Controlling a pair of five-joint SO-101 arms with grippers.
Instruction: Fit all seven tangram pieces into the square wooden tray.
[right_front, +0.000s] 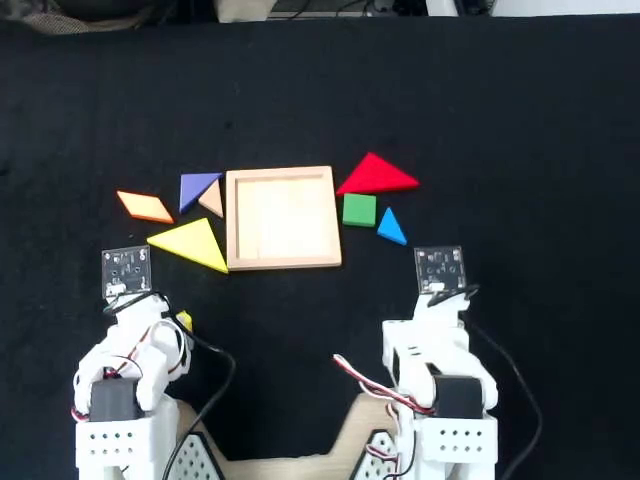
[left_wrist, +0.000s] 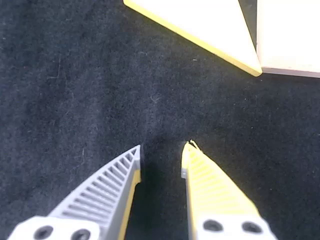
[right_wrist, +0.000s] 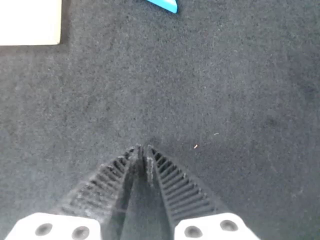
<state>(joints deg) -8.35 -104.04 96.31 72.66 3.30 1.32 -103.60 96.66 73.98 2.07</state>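
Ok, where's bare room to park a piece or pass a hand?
Free: cloth beyond the tray's far edge, the strip on its near side, the tray's floor. Crowded: its left side (yellow triangle, purple triangle, tan triangle, orange parallelogram) and right side (red triangle, green square, blue triangle).

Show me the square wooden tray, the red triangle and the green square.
square wooden tray (right_front: 282, 218), high view, bare inner floor
red triangle (right_front: 375, 176), high view, its middle
green square (right_front: 359, 210), high view, its centre

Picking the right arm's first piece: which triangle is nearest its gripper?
The light-blue triangle beside the green square; the red triangle lies farther back, the others left of the tray.
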